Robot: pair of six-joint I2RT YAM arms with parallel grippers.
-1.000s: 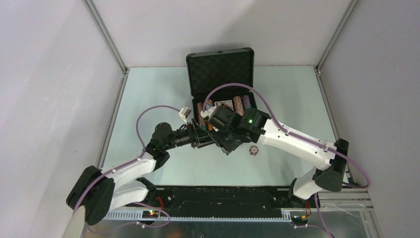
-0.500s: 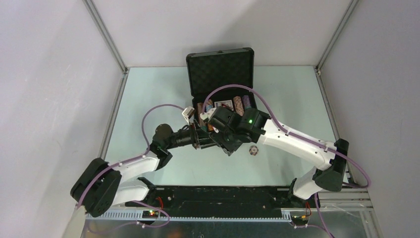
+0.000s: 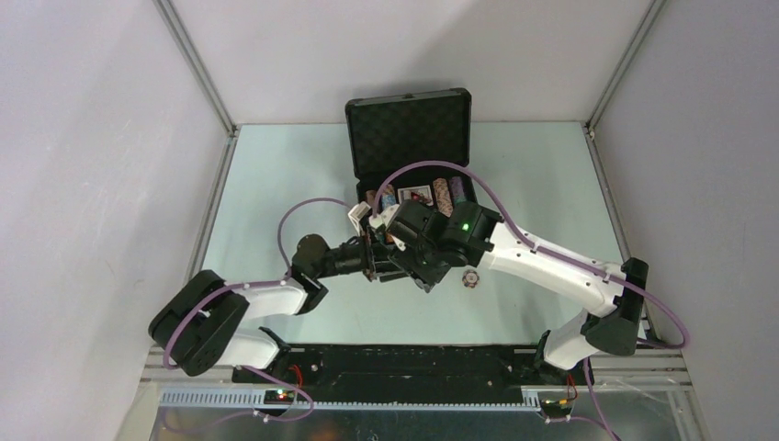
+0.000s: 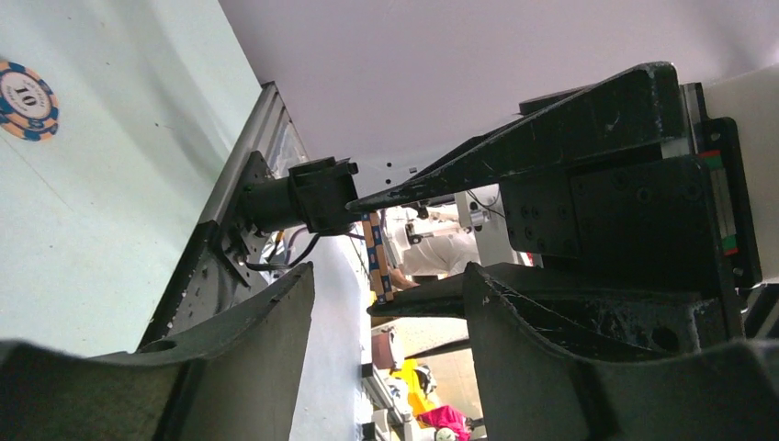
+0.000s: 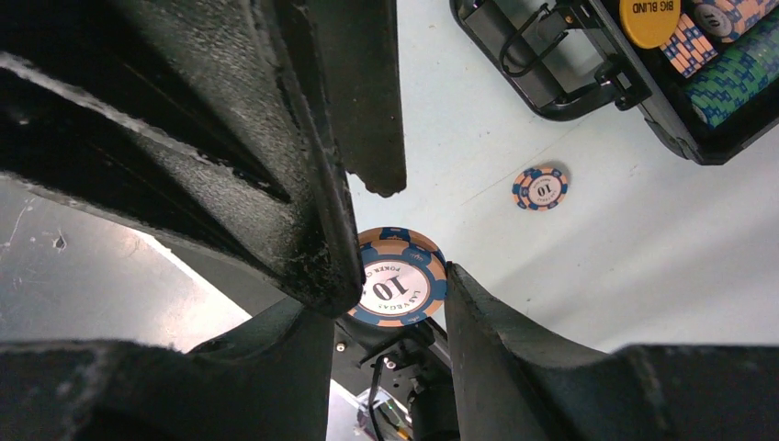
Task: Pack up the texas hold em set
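The black case (image 3: 410,129) of the texas hold em set stands open at the back, with chip rows and cards in its tray. My right gripper (image 5: 397,287) is shut on a blue and orange "10" poker chip (image 5: 404,276), held nearly level above the table in front of the case. My left gripper (image 4: 384,276) is open and faces it; the held chip (image 4: 372,259) shows edge-on just beyond its fingertips. One left finger (image 5: 312,220) overlaps the chip's left side. Another "10" chip (image 5: 540,187) lies flat on the table.
The case handle (image 5: 542,55) juts toward the arms. A yellow "BIG BLIND" disc (image 5: 648,14) and green chips (image 5: 735,83) sit in the tray. The loose chip (image 3: 470,277) lies right of both grippers. Metal frame rails (image 3: 207,220) edge the table.
The left arm has swung right and reached toward the right gripper, its jaws narrowing a little. The right arm and its chip have stayed put.
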